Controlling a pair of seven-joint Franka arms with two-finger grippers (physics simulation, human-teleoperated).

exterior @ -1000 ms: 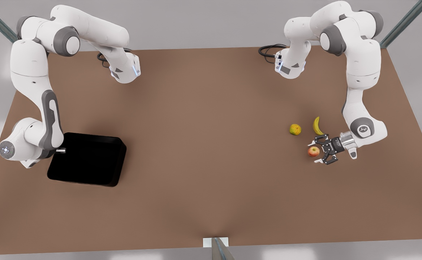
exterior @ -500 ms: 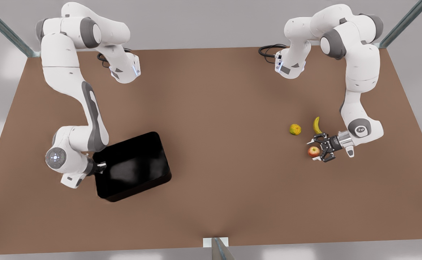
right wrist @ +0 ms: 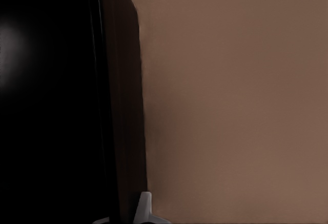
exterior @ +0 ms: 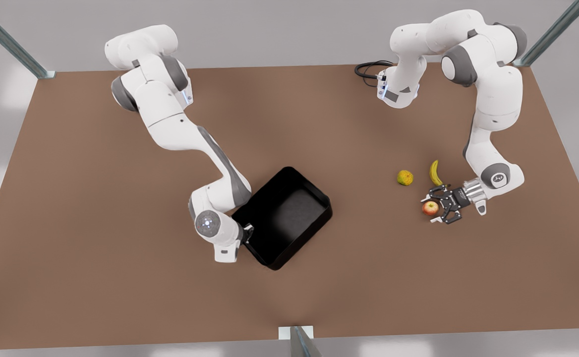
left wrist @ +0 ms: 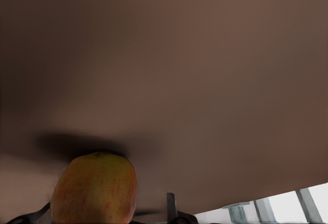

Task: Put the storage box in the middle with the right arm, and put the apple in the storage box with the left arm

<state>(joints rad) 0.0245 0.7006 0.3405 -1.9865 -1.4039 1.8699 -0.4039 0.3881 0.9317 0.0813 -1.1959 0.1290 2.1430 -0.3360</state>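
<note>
- Near the bench's middle, slightly toward the front view's left, sits the box (exterior: pixel 289 218), turned diagonally so its long axis runs corner to corner.
- Right pincer (exterior: pixel 246 233) grips the box's rim at the corner nearest that arm; a pale fingertip (right wrist: pixel 145 206) shows against the black wall in the right wrist view. It appears clamped on the rim.
- Apple (exterior: pixel 430 208) rests on the bench at the front view's right, well apart from the box.
- Left pincer (exterior: pixel 438 208) lies low and level beside the apple, fingers spread wide to either side of it, not closed. The apple (left wrist: pixel 95 188) looms close in the left wrist view.
- From this pincer the box lies toward the front view's left, so the left arm is far nearer the apple.
- Banana (exterior: pixel 435 172) and citrus (exterior: pixel 405 177) lie just behind the apple, close enough to risk a nudge.
</note>
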